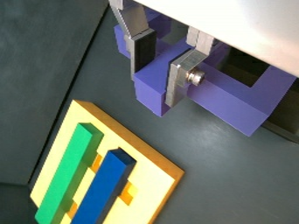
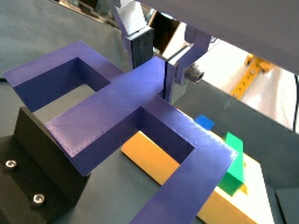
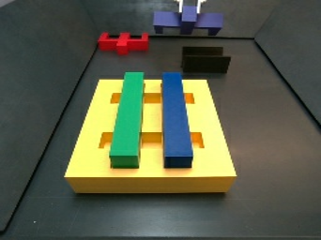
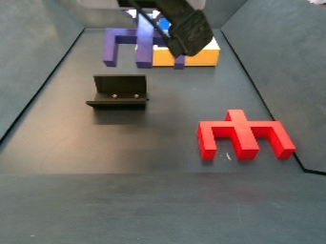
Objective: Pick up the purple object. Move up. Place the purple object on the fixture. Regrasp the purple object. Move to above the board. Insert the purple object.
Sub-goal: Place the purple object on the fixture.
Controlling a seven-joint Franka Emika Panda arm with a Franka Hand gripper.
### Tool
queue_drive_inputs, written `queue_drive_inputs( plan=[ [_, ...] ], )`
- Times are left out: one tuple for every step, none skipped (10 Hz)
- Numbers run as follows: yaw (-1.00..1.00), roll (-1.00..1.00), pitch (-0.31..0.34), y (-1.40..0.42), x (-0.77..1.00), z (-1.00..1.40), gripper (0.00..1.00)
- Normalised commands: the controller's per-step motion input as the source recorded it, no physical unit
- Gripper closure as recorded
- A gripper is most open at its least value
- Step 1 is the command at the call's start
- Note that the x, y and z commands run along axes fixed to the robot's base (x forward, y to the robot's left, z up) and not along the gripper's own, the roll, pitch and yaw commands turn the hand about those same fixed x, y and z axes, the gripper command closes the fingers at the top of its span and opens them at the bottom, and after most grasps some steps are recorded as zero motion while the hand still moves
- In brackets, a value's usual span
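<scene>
My gripper is shut on the purple object, its silver fingers clamping a middle arm of the notched piece. In both wrist views the piece hangs off the floor. The black fixture lies just under one end of the purple object. The yellow board, carrying a green bar and a blue bar, lies below and to one side. In a side view the gripper and purple object are at the far end, beyond the fixture and the board.
A red notched piece lies on the dark floor beside the fixture; it is also the red piece nearest the camera in a side view. Dark walls enclose the floor on both sides.
</scene>
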Motion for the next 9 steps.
queue_drive_inputs(
  plan=[
    [0.08,0.0,0.0,0.0,0.0,-0.04,1.0],
    [0.01,0.0,0.0,0.0,0.0,-0.01,1.0],
    [0.14,0.0,0.0,0.05,0.4,-0.11,1.0],
    [0.21,0.0,0.0,0.11,0.75,-0.16,1.0],
    [0.23,0.0,0.0,0.12,0.86,-0.23,1.0],
    [0.25,0.0,-0.014,0.11,0.7,-0.27,1.0],
    [0.08,-0.07,-0.006,0.01,0.46,-0.27,1.0],
    [0.0,-0.13,-0.023,0.01,0.59,-0.25,1.0],
    [0.0,-0.05,-0.057,0.03,0.48,-0.3,1.0]
  ],
)
